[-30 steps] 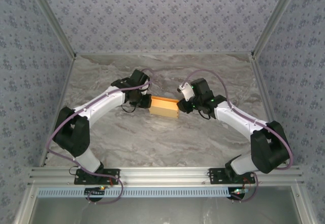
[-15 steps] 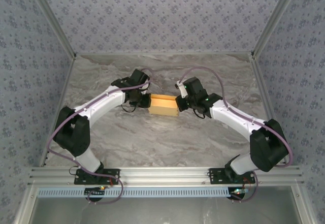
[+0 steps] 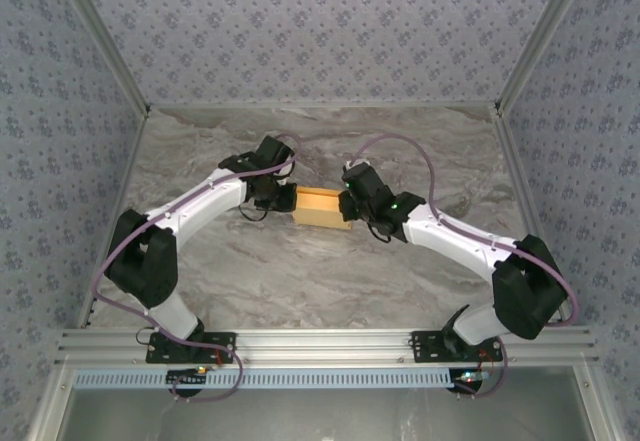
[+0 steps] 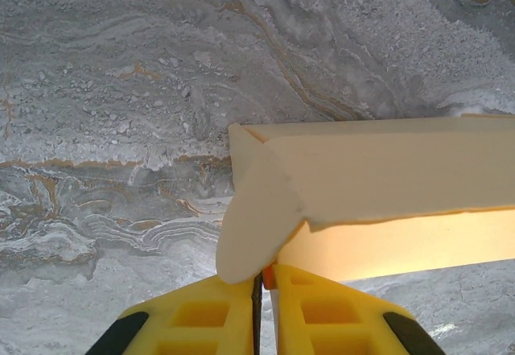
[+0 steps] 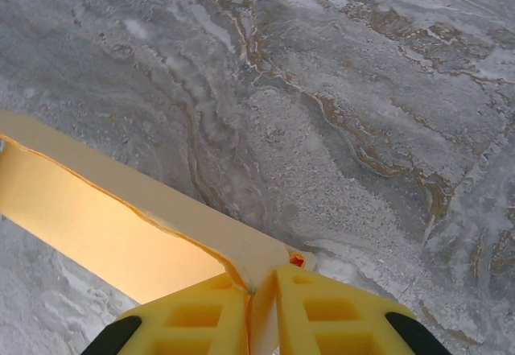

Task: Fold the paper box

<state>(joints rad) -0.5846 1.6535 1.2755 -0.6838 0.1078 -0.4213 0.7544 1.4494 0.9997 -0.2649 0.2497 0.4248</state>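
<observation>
Now, both hands clamp the paper box (image 3: 320, 208) mid-counter, one at each end.

Box is tan-yellow cardboard, open-topped, and lies lengthwise btwn the two arms on the grey marbled counter (image 3: 300, 281). Left hand (image 3: 288, 198) is at the box's left end. In the left wrist view its yellow fingers (image 4: 201, 323) are nearly shut, w/ a rounded end flap (image 4: 256, 234) running down into the slit btwn them. Right hand (image 3: 348, 204) is at the right end. In the right wrist view its fingers (image 5: 322, 307) are closed on the thin side wall (image 5: 105, 226) at the corner, w/ the cardboard edge btwn the pads.
</observation>
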